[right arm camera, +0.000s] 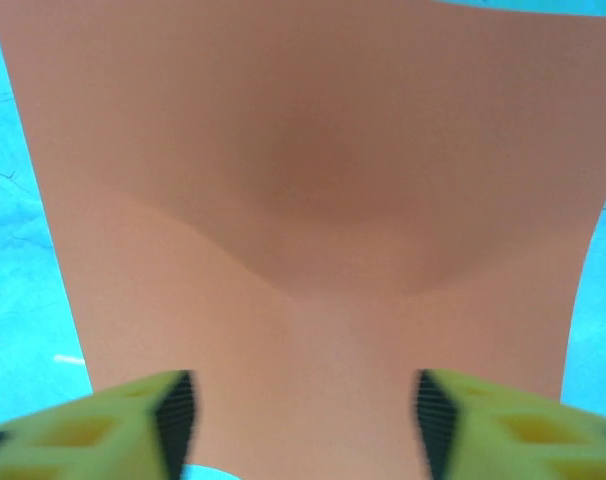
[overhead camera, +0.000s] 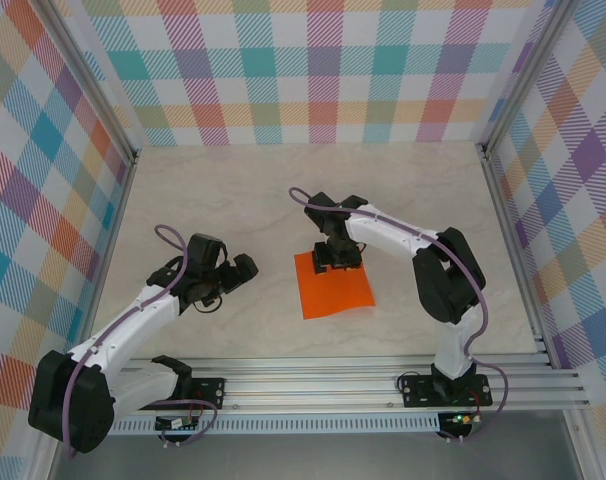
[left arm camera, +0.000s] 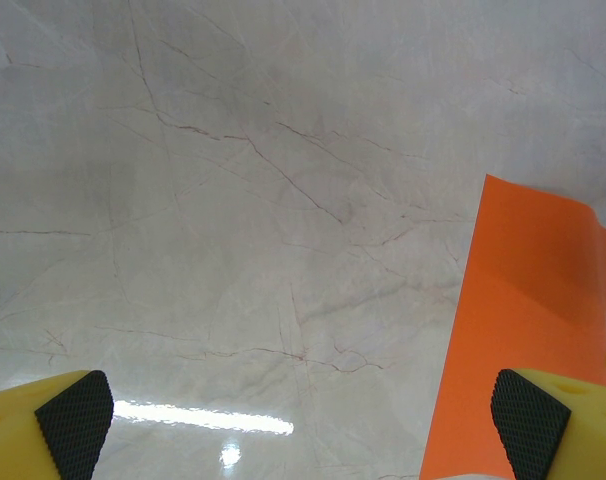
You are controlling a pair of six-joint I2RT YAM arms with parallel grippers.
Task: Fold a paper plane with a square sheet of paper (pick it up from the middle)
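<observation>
Directly under the spread, empty right gripper point(overhead camera: 338, 256) lies the flat orange square sheet of paper point(overhead camera: 335, 291); the left gripper point(overhead camera: 229, 276), also spread, sits well apart leftward.

White shells, black joints on the left arm point(overhead camera: 133, 322) and right arm point(overhead camera: 398, 232), a purple cable point(overhead camera: 169, 240) looped along each. The left gripper point(left arm camera: 303, 420) showed yellow fingers point(left arm camera: 18, 425) with black knurled pads point(left arm camera: 78, 420); the right gripper point(right arm camera: 303, 415) matched, greener, blurred.

No writing, label, brand, number or sign can be read anywhere. The square sheet of paper point(overhead camera: 335, 292) is unmarked orange, and the checked walls point(overhead camera: 323, 60) carry only a coloured pattern.
</observation>
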